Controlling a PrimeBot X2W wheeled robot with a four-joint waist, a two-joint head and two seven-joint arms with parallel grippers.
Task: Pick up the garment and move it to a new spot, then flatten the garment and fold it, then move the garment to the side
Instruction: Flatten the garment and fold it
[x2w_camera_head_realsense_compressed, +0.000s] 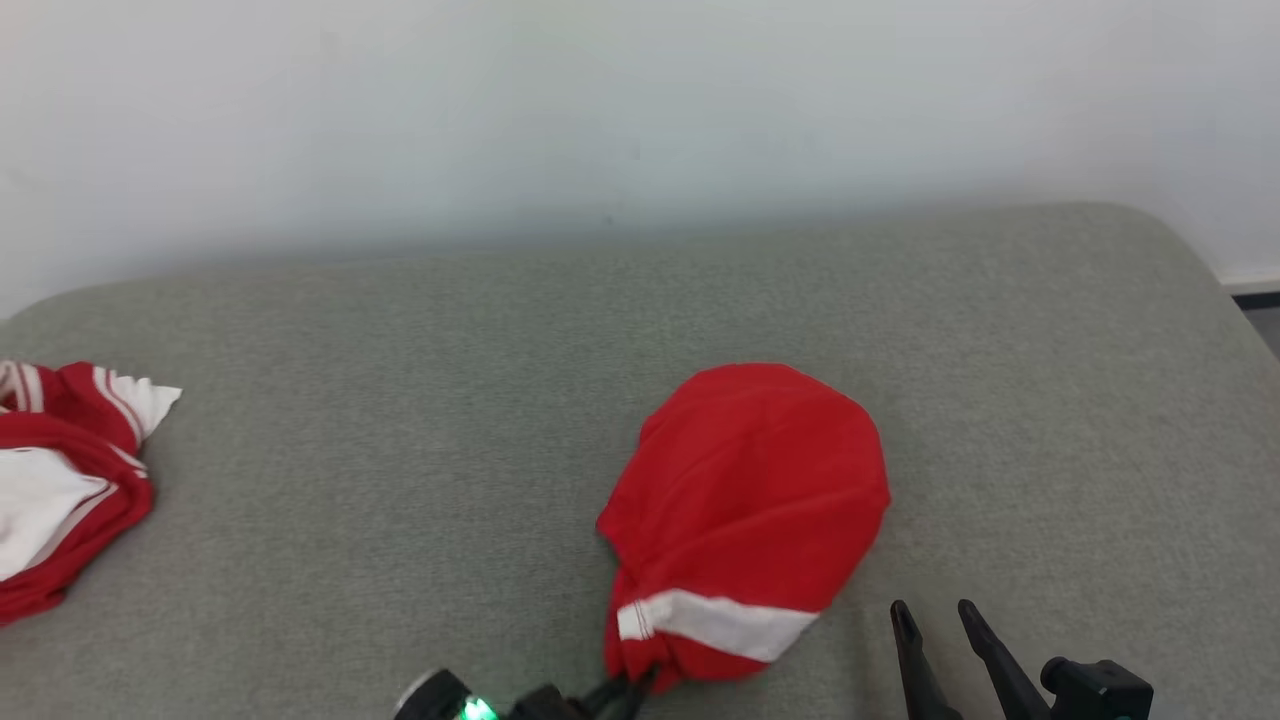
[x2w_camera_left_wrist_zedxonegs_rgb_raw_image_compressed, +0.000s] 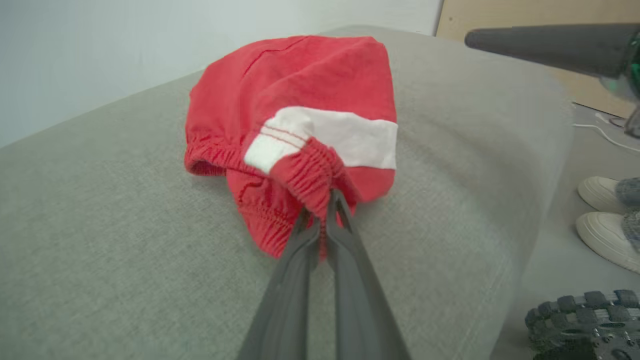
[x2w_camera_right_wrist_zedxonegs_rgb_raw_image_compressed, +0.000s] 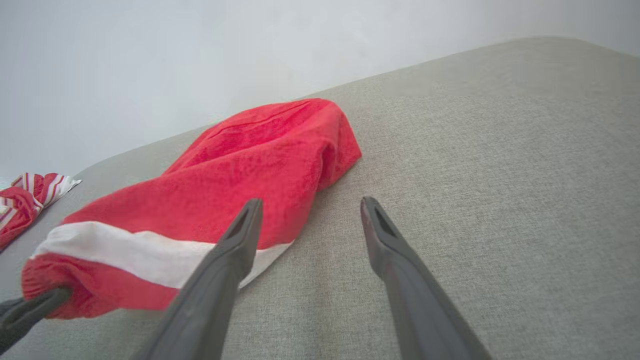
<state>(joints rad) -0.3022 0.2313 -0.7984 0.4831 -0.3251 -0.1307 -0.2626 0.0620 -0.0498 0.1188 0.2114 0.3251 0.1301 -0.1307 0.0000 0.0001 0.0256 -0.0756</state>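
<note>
**Left hand clamped on garment waistband**

Red with a white band, the garment lies bunched near the front edge of the padded grey surface, its elastic pinched tight in the left hand. Right hand gapes wide and empty, just beside the bundle.

Judged step: relocation. Next: release, then spread flat with both hands.

Pale wall behind; second red-white garment far left; someone's shoes on the floor.
</note>
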